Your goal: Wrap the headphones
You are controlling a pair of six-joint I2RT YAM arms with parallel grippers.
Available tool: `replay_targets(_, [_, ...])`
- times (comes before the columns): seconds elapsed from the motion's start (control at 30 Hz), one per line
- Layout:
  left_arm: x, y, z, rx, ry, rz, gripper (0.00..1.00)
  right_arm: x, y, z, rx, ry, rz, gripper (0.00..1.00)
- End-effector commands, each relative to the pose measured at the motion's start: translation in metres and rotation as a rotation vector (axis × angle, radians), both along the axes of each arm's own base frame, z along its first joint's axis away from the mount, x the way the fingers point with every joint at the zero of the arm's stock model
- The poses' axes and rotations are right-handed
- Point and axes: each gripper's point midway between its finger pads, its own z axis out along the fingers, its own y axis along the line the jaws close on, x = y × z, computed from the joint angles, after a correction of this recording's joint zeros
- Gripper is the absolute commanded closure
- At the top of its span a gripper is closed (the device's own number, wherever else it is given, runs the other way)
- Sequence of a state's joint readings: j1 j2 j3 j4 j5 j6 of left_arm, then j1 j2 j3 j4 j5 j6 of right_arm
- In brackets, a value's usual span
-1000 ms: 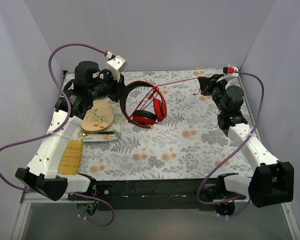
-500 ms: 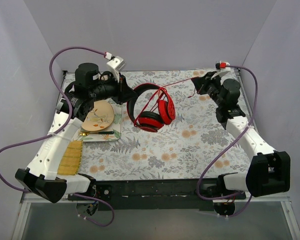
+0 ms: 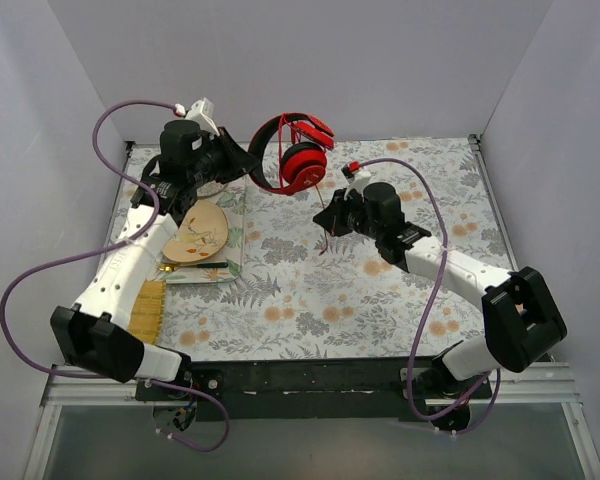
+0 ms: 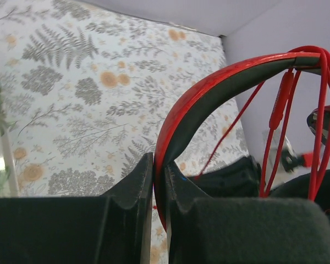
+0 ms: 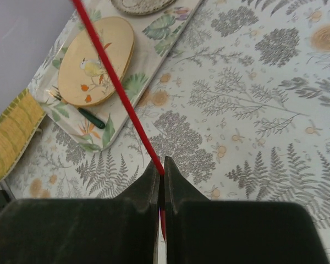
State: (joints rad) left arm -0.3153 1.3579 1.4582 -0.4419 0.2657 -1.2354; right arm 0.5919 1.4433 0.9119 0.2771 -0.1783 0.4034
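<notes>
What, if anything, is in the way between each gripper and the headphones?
Nothing visible. The left gripper is shut on the headband of the headphones, and the right gripper is shut on their red cable.

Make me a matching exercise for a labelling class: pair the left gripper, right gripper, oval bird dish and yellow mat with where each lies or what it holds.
Column one:
1. left gripper
2. right gripper
3. oval bird dish
4. yellow mat

Column two:
A. lying on the leaf-print tray
B. shut on the thin red cable
C. flat beside the tray's near end
D. shut on the headband of the headphones

Pairs: 1-D, 2-B, 3-A, 4-C.
</notes>
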Motion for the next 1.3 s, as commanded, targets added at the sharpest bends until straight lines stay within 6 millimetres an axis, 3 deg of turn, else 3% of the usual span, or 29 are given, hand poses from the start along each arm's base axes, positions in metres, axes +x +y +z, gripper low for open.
replay_targets(0.0, [0.038,0.025,-0.005,-0.093,0.033,0.252,1.00,-0.025,0.019,-0.015,0.015,0.077,0.017,0.99])
replay_targets(0.23, [0.062,0.054,-0.078,0.037,0.080,0.427,1.00,-0.055,0.042,-0.038,0.007,0.149,0.056,0.99])
replay_targets(0.27, [0.063,0.056,-0.097,0.059,0.096,0.432,1.00,-0.058,0.047,-0.047,-0.011,0.176,0.069,0.99])
replay_targets(0.33, [0.067,0.060,-0.114,0.100,0.089,0.449,1.00,-0.072,0.058,-0.056,-0.018,0.210,0.127,0.99])
replay_targets(0.37, [0.064,0.063,-0.136,0.134,0.114,0.455,1.00,-0.078,0.062,-0.067,-0.040,0.237,0.144,0.99])
replay_targets(0.47, [0.064,0.067,-0.167,0.217,0.121,0.469,1.00,-0.089,0.070,-0.077,-0.074,0.257,0.175,0.99])
replay_targets(0.63, [0.062,0.066,-0.195,0.312,0.119,0.440,1.00,-0.096,0.074,-0.081,-0.118,0.265,0.195,0.99])
replay_targets(0.7, [0.057,0.062,-0.209,0.391,0.107,0.393,1.00,-0.101,0.066,-0.090,-0.209,0.284,0.223,0.99])
replay_targets(0.73, [0.057,0.059,-0.212,0.413,0.094,0.376,1.00,-0.094,0.071,-0.083,-0.232,0.265,0.234,0.97])
replay_targets(0.8, [0.054,0.053,-0.223,0.480,0.091,0.326,1.00,-0.092,0.061,-0.089,-0.342,0.258,0.252,0.96])
replay_targets(0.93, [0.049,0.049,-0.246,0.543,0.115,0.286,1.00,-0.097,0.048,-0.109,-0.493,0.311,0.286,0.88])
replay_targets(1.27, [0.042,0.040,-0.287,0.573,0.201,0.202,1.00,-0.112,0.027,-0.152,-0.612,0.374,0.327,0.80])
